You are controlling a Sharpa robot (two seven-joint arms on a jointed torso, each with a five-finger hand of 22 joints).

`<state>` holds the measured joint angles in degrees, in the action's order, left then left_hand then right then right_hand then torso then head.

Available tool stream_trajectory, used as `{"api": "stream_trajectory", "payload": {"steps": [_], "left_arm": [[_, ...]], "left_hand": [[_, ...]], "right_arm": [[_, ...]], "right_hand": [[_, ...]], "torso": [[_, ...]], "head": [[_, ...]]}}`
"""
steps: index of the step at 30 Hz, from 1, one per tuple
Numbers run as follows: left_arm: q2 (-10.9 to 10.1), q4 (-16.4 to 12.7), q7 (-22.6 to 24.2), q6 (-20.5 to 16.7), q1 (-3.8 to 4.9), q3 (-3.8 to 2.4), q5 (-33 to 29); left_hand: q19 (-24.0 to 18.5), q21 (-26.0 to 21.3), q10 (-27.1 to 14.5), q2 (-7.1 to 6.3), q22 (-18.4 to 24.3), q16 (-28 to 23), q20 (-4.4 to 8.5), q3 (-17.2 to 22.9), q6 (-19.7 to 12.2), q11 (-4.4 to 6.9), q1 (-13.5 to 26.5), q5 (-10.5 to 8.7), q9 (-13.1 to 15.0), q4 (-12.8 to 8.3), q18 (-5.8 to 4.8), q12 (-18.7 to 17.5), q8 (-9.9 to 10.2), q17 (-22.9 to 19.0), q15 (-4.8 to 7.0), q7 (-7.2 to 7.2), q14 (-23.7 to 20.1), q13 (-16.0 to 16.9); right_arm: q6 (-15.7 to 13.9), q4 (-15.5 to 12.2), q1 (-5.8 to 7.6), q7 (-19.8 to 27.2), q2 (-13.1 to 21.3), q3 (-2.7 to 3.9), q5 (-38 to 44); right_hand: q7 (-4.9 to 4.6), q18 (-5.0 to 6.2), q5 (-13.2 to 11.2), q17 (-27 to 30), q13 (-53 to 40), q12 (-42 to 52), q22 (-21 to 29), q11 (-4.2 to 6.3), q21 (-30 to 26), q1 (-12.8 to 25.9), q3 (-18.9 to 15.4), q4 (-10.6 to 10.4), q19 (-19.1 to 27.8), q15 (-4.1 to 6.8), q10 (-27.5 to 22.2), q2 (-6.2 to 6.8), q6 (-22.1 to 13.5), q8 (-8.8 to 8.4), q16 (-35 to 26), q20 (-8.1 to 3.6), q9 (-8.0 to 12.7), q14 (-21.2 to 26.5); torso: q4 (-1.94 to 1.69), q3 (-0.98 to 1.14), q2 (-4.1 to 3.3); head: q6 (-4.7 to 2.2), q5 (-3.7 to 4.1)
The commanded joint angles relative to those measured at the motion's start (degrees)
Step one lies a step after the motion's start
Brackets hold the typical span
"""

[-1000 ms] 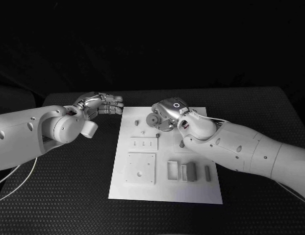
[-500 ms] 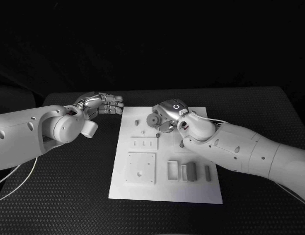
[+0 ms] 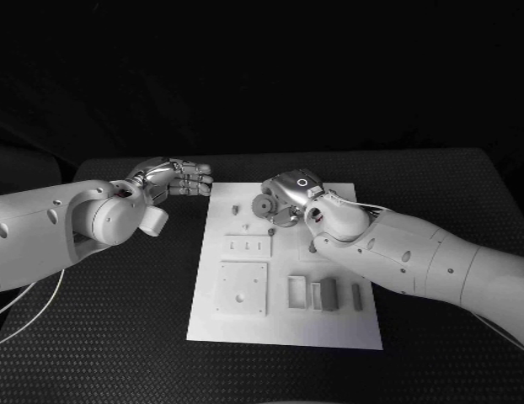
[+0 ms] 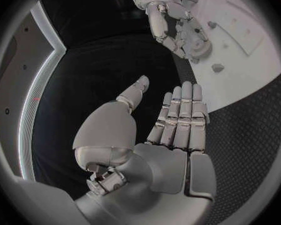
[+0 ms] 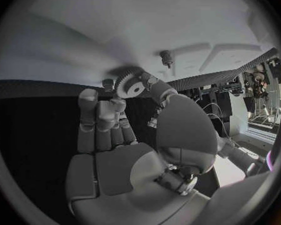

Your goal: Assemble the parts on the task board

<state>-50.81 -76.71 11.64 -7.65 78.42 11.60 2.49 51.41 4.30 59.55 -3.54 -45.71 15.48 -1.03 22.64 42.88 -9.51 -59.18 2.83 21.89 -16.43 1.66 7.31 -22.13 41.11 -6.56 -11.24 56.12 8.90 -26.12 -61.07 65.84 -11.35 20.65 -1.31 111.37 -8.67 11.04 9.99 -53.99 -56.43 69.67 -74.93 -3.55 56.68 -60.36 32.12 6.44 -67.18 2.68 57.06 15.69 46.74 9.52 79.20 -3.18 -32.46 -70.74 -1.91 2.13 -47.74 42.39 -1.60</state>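
Note:
The white task board (image 3: 284, 324) lies in the middle of the black table. My right hand (image 3: 291, 197) hovers over the board's far end and pinches a grey toothed gear (image 3: 264, 206) between thumb and fingers. The right wrist view shows the gear (image 5: 131, 86) at the fingertips, just above the board (image 5: 115, 30), near a small upright peg (image 5: 167, 58). My left hand (image 3: 177, 178) hangs off the board's far left corner, fingers straight and together, thumb apart, holding nothing. The left wrist view shows this hand (image 4: 172, 130) with the right hand (image 4: 178, 32) beyond it.
Nearer on the board sit a small slotted plate (image 3: 248, 246), a square plate (image 3: 243, 288), two hollow white boxes and two grey blocks (image 3: 324, 295). Small pegs (image 3: 248, 227) stand close under the gear. Black table (image 3: 104, 320) surrounds the board on both sides.

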Motion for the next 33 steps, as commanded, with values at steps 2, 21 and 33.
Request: {"api": "stream_trajectory", "payload": {"steps": [2,21,33], "left_arm": [[0.04,-0.09,0.27,0.4,0.05,-0.04,0.1],[0.14,0.12,0.25,0.44,0.05,-0.04,0.1],[0.13,0.1,0.18,0.47,0.05,-0.04,0.1]], "left_hand": [[0.19,-0.32,-0.35,-0.13,0.07,-0.19,0.13,-0.05,-0.42,-0.18,0.08,0.19,-0.08,-0.04,-0.63,-0.3,0.2,0.07,-0.07,-0.85,0.29,0.1],[0.18,-0.32,-0.38,-0.09,0.07,-0.23,0.14,-0.06,-0.46,-0.2,0.16,0.19,-0.08,-0.03,-0.63,-0.33,0.2,0.1,-0.07,-0.86,0.3,0.1],[0.17,-0.32,-0.39,-0.11,0.08,-0.26,0.14,-0.05,-0.5,-0.2,0.15,0.19,-0.08,-0.07,-0.62,-0.35,0.2,0.12,-0.07,-0.87,0.3,0.1]], "right_arm": [[-0.47,0.15,-0.02,-0.26,-0.07,-0.01,0.87],[-2.19,-0.29,-0.02,-0.82,0.17,0.01,0.9],[-2.81,-0.68,-0.02,-1.3,0.21,0.04,1.33]], "right_hand": [[-0.73,3.96,0.14,0.11,0.18,0.2,-1.15,0.63,0.3,-1.23,0.4,0.41,-0.23,0.6,0.04,-0.67,1.89,0.87,0.13,-0.28,-0.45,-0.12],[-0.08,3.96,0.11,0.24,0.52,0.16,-1.14,1.27,0.53,-1.56,-0.25,1.0,-0.2,1.23,0.62,-3.29,3.29,2.03,0.08,-0.29,-1.18,-0.45],[-0.04,3.96,0.14,0.25,0.59,0.14,-1.11,1.31,0.57,-1.3,-0.39,0.87,-0.3,1.28,0.76,-2.96,3.26,2.04,0.1,-0.31,-1.21,-0.56]], "torso": [[0.06,0.0,0.01],[0.0,0.04,0.01],[0.0,0.0,0.0]], "head": [[-0.02,-0.02],[0.0,0.08],[0.03,0.09]]}}
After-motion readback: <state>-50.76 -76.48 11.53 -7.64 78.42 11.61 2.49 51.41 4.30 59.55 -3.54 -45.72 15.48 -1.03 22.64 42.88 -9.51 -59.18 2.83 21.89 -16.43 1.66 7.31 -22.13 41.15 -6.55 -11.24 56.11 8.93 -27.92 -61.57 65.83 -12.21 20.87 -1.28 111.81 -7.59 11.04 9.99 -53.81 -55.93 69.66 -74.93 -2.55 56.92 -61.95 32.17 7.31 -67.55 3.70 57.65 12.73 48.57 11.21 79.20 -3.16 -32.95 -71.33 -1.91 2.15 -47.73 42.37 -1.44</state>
